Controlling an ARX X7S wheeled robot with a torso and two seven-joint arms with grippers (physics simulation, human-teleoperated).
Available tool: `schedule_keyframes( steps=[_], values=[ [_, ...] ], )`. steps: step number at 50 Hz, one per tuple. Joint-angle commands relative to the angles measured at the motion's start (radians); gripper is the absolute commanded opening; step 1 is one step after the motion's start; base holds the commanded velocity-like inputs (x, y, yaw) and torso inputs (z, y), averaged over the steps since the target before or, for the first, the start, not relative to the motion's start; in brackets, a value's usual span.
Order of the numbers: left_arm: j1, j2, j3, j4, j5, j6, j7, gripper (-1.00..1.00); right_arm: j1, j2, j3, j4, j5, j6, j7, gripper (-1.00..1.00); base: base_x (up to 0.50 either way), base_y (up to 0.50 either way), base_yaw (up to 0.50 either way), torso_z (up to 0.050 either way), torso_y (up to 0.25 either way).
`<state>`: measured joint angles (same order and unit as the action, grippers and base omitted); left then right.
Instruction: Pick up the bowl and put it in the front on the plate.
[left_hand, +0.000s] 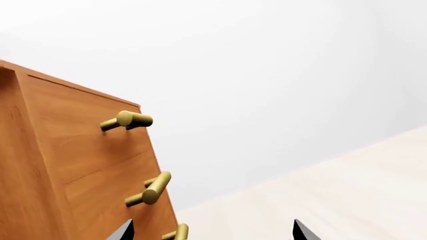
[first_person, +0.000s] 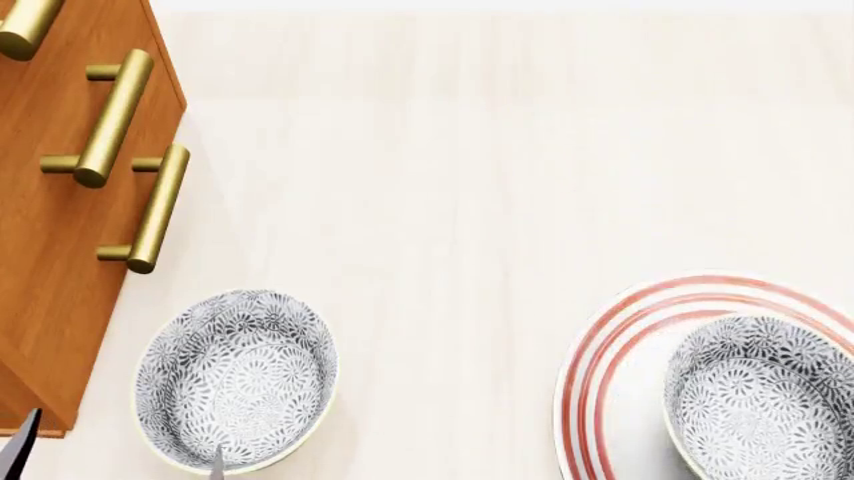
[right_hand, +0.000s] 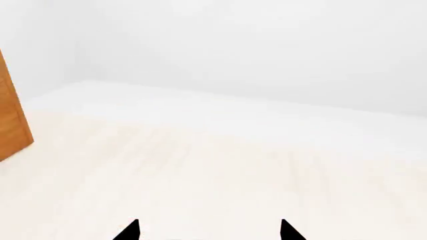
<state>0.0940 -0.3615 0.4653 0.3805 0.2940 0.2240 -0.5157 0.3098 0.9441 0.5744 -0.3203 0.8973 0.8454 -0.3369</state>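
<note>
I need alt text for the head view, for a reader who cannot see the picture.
Two flowered bowls on a pale table: one bowl stands alone at lower left, another bowl sits on a red-ringed plate at lower right. A wooden drawer cabinet with brass handles fills the left edge.

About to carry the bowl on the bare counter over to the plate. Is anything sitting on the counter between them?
No. Between the bowl and the plate the head view shows only bare light counter. The plate already holds another bowl; the front edge is out of frame.
</note>
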Motion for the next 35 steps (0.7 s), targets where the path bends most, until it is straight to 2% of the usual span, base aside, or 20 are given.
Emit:
schedule_keyframes(
  steps=[1, 2, 3, 4, 7, 9, 11, 20, 23, 26, 28, 29, 33, 35],
  values=[
    [0.005, -0.009, -0.024, 0.047, -0.008, -0.011, -0.012, 1.0, -0.038, -0.127, 0.203, -0.262, 0.191, -0.1, -0.101, 1.0, 0.0, 0.0, 0.0, 0.0, 0.0],
    [0.005, -0.01, -0.028, 0.055, -0.009, -0.013, -0.013, 1.0, -0.028, -0.142, 0.202, -0.273, 0.188, -0.107, -0.076, 1.0, 0.0, 0.0, 0.0, 0.0, 0.0],
    [0.007, -0.014, -0.04, 0.085, -0.028, -0.024, -0.009, 1.0, -0.009, -0.157, 0.223, -0.281, 0.303, -0.076, -0.022, 1.0, 0.0, 0.0, 0.0, 0.0, 0.0],
    [0.01, -0.016, -0.049, 0.11, -0.035, -0.032, -0.009, 1.0, 0.009, -0.176, 0.219, -0.298, 0.319, -0.078, 0.027, 1.0, 0.0, 0.0, 0.0, 0.0, 0.0],
    [0.018, -0.025, -0.074, 0.175, -0.038, -0.055, -0.009, 1.0, 0.001, -0.215, 0.295, -0.374, 0.427, -0.106, 0.004, 1.0, 0.0, 0.0, 0.0, 0.0, 0.0],
    [0.02, -0.03, -0.089, 0.209, -0.045, -0.068, -0.009, 1.0, -0.008, -0.189, 0.352, -0.386, 0.576, -0.097, 0.04, 1.0, 0.0, 0.0, 0.0, 0.0, 0.0],
    [0.023, -0.034, -0.1, 0.233, -0.047, -0.072, -0.011, 1.0, -0.011, -0.181, 0.382, -0.412, 0.626, -0.101, 0.06, 1.0, 0.0, 0.0, 0.0, 0.0, 0.0],
    [0.035, -0.043, -0.139, 0.301, -0.038, -0.082, -0.032, 1.0, -0.044, -0.261, 0.406, -0.482, 0.632, -0.118, 0.028, 1.0, 0.0, 0.0, 0.0, 0.0, 0.0],
    [0.043, -0.045, -0.161, 0.324, -0.033, -0.082, -0.048, 1.0, -0.044, -0.323, 0.368, -0.511, 0.601, -0.123, 0.062, 1.0, 0.0, 0.0, 0.0, 0.0, 0.0],
    [0.048, -0.047, -0.177, 0.327, -0.037, -0.074, -0.062, 1.0, -0.076, -0.471, 0.271, -0.596, 0.31, -0.153, -0.08, 1.0, 0.0, 0.0, 0.0, 0.0, 0.0],
    [0.051, -0.049, -0.181, 0.318, -0.039, -0.064, -0.069, 1.0, -0.083, -0.516, 0.231, -0.593, 0.283, -0.152, -0.08, 1.0, 0.0, 0.0, 0.0, 0.0, 0.0],
    [0.053, -0.048, -0.189, 0.313, -0.04, -0.06, -0.079, 1.0, -0.087, -0.589, 0.163, -0.597, 0.151, -0.183, -0.103, 1.0, 0.0, 0.0, 0.0, 0.0, 0.0],
    [0.06, -0.05, -0.213, 0.295, -0.047, -0.041, -0.105, 1.0, -0.118, -0.741, 0.01, -0.548, -0.12, -0.309, -0.167, 1.0, 0.0, 0.0, 0.0, 0.0, 0.0],
    [0.062, -0.051, -0.22, 0.291, -0.05, -0.037, -0.112, 1.0, -0.125, -0.774, -0.015, -0.531, -0.151, -0.331, -0.168, 1.0, 0.0, 0.0, 0.0, 0.0, 0.0]
  ],
)
